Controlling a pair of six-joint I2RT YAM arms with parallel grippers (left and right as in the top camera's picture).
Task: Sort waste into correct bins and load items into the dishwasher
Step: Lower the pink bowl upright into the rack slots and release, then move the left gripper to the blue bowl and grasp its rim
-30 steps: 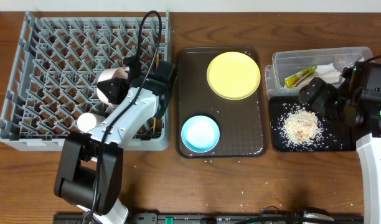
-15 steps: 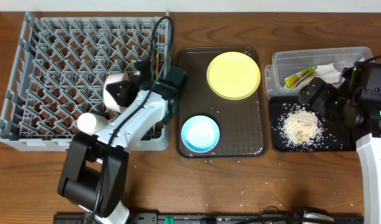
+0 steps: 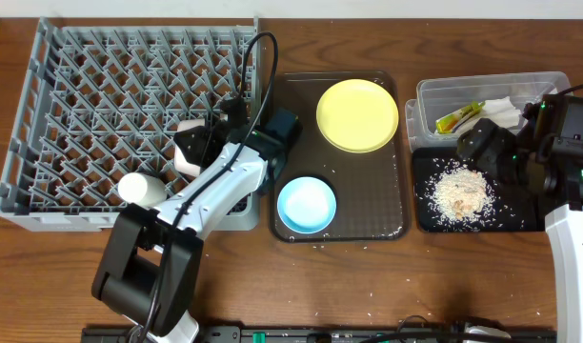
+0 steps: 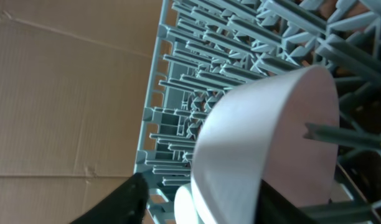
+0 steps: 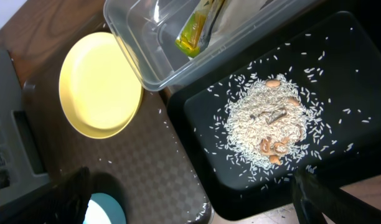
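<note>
I count two bowls, a light-blue bowl (image 3: 307,204) and a white bowl (image 4: 271,143); one yellow plate (image 3: 357,115); one small white cup (image 3: 139,188); one grey dish rack (image 3: 82,86); one clear tub (image 3: 427,95); one black tray (image 3: 421,214); one wrapper (image 3: 459,117).

Legible text, labels, brands, numbers and signs: none are recorded in any view. The green-and-yellow wrapper (image 5: 200,28) is shown too small and blurred for print to be read.

White arms (image 3: 215,186), black joints, looped black cable (image 3: 263,35)
</note>
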